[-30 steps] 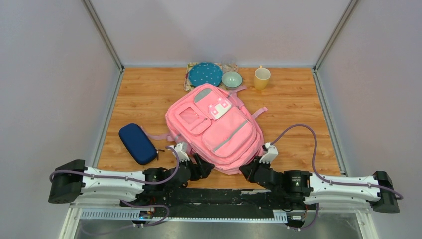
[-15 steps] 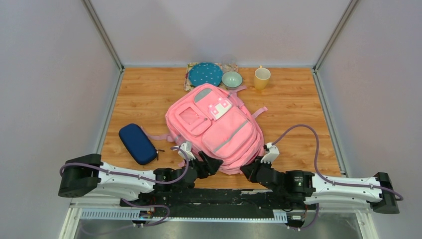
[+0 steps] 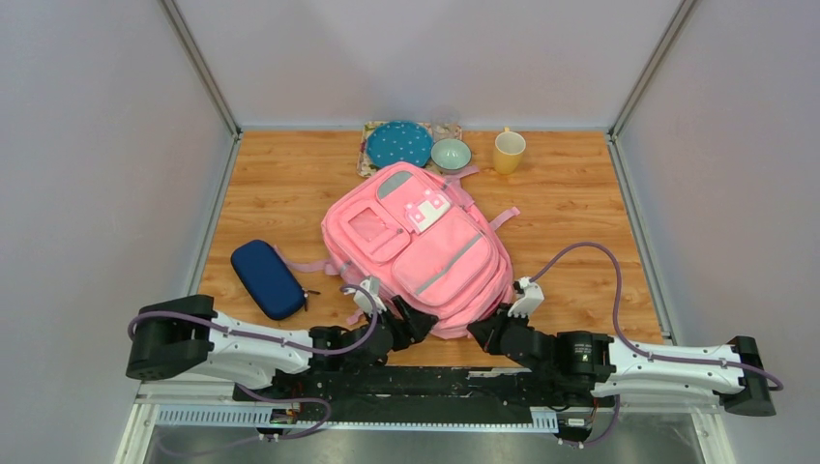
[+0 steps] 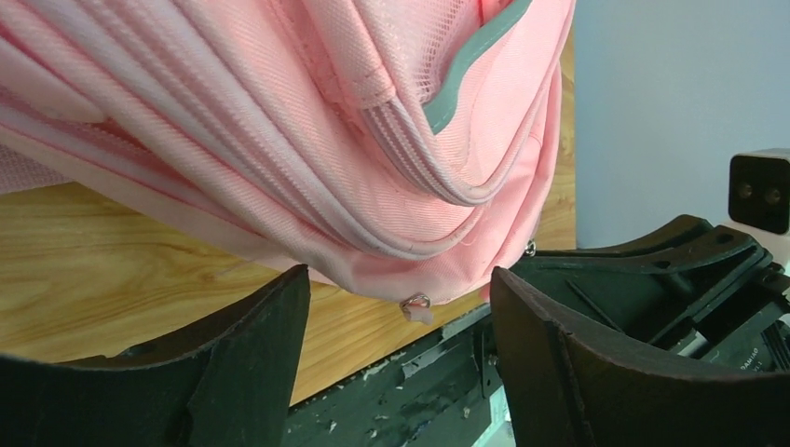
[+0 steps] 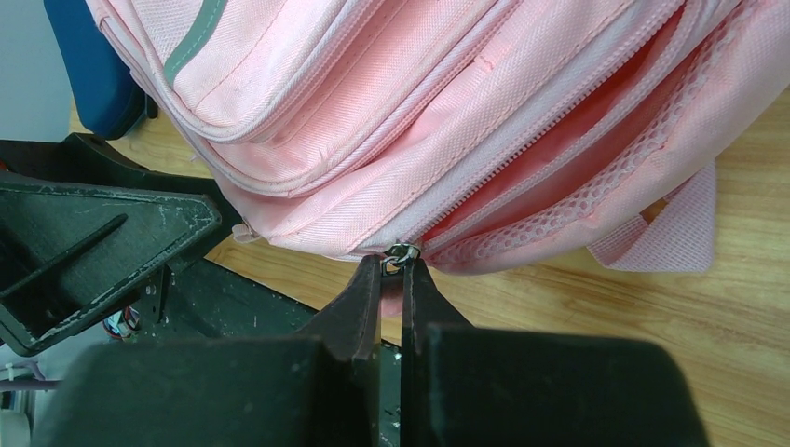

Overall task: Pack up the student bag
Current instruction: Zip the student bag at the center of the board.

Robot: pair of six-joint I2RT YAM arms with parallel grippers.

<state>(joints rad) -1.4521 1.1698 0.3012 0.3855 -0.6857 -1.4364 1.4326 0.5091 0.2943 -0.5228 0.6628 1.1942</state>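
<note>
Right gripper (image 5: pixel 392 268) pressed together, pinching a zip pull (image 5: pixel 401 250) on the near top edge of the pink backpack (image 3: pixel 416 246). The zip running off from it stands partly open. Left gripper (image 4: pixel 399 284) is spread wide at the same edge, fingers either side of a second pull (image 4: pixel 415 306) that hangs free and touches neither finger. Backpack lies flat, front up, mid table (image 3: pixel 580 222), top end toward the arms. Both grippers crowd that edge, and each one's black body fills part of the other's wrist view. Blue pouch (image 3: pixel 268 278) lies left of the backpack, just apart. Beyond its bottom, at the far edge: blue dotted plate (image 3: pixel 398 143), green bowl (image 3: pixel 451 154), yellow mug (image 3: pixel 509 152).
</note>
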